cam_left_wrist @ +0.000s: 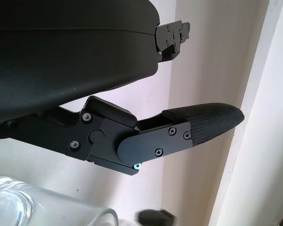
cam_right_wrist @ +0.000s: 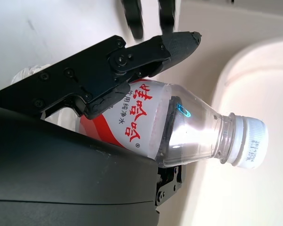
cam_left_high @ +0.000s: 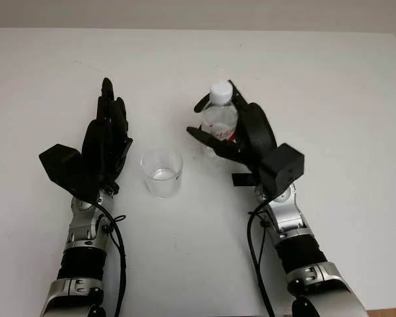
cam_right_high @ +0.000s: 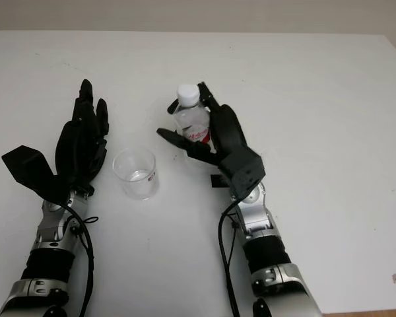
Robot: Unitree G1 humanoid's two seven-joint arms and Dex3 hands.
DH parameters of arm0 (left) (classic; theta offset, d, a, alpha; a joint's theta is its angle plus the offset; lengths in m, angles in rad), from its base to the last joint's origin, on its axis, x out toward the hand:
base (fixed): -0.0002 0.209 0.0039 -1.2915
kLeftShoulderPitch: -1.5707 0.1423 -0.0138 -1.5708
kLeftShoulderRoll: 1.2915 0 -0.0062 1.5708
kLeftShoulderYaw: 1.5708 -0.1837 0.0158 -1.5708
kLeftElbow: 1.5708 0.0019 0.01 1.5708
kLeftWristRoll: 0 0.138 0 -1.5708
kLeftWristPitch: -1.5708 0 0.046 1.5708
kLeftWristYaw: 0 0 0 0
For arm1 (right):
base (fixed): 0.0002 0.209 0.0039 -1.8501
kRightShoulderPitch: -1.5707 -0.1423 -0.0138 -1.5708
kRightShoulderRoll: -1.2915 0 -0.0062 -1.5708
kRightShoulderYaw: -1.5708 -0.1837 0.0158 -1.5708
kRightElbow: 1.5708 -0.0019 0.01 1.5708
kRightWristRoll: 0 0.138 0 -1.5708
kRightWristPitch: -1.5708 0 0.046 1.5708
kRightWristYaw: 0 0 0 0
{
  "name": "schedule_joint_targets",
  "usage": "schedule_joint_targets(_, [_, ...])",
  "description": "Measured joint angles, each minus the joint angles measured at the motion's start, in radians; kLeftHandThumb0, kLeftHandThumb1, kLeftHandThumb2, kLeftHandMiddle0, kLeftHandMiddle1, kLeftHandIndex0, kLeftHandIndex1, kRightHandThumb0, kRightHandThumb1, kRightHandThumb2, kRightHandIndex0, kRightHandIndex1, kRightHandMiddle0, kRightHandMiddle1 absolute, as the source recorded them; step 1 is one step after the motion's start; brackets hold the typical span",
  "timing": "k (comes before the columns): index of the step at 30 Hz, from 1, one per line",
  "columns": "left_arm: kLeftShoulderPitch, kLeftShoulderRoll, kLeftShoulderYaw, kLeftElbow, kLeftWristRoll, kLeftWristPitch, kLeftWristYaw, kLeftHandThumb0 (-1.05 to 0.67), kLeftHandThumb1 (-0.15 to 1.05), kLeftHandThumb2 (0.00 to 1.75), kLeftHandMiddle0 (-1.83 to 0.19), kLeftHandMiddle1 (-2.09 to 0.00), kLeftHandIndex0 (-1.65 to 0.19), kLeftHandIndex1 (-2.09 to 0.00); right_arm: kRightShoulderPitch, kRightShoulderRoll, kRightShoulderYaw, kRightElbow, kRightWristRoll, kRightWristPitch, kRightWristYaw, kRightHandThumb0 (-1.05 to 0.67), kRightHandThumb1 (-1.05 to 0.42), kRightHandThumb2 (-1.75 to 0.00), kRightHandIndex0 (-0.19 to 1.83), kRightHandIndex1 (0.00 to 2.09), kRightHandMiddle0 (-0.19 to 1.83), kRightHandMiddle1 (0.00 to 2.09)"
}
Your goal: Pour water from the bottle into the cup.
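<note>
- cup [cam_left_high: 162, 173]: clear plastic, upright on the white table [cam_left_high: 330, 99], nearest object to the robot, between the two hands. Looks like a little water at the bottom, hard to confirm through clear plastic. Mouth faces up, so it is ready to receive a pour.
- left hand [cam_left_high: 104, 142]: just beside the cup on its left, not touching it, holds nothing, open. Probably parked close to steady the cup if needed; judgement only. In the left wrist view one fingertip [cam_left_wrist: 212, 123] points away over the table and the cup rim [cam_left_wrist: 52, 207] sits at the frame edge, cut off.
- right hand [cam_left_high: 241, 129]: wrapped around the water bottle [cam_left_high: 219, 119] to the right of the cup, a bit farther back. Fingers close on the labelled body from both sides, thumb across the front, grip at mid-height so the neck stays free for tipping.
- bottle: upright, well apart from the cup, not tilted. White cap [cam_left_high: 220, 91] on, so pouring cannot start as is; step judged as grasp done, pour not begun.
- hidden: bottle base behind the palm, cannot tell if it touches the table or is lifted. Water level hard to read; the right wrist view shows the red label [cam_right_wrist: 132, 125] and clear neck.
</note>
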Motion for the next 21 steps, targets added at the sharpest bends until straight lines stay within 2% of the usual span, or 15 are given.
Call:
schedule_joint_targets(8, [0.0,-0.001,-0.002,0.0,0.001,-0.003,-0.002,-0.84,1.05,0.71,0.19,0.0,0.19,0.0,-0.165,-0.095,0.031,0.188,-0.168,-0.06,-0.124,-0.4,-1.05,-0.35,1.51,2.09,1.25,2.09])
schedule_joint_targets(14, [0.0,-0.006,-0.006,-0.001,0.001,-0.003,0.003,-0.83,1.05,0.7,0.19,-0.01,0.19,0.0,-0.25,-0.143,0.12,0.291,-0.33,-0.104,-0.218,-0.44,-1.05,-0.35,1.51,2.09,1.24,2.09])
schedule_joint_targets(21, [0.0,-0.01,-0.006,-0.004,0.001,-0.005,0.007,-0.83,1.05,0.7,0.19,-0.03,0.19,0.0,-0.302,-0.198,0.248,0.36,-0.527,-0.144,-0.364,-0.44,-1.05,-0.29,1.48,2.09,1.12,2.09])
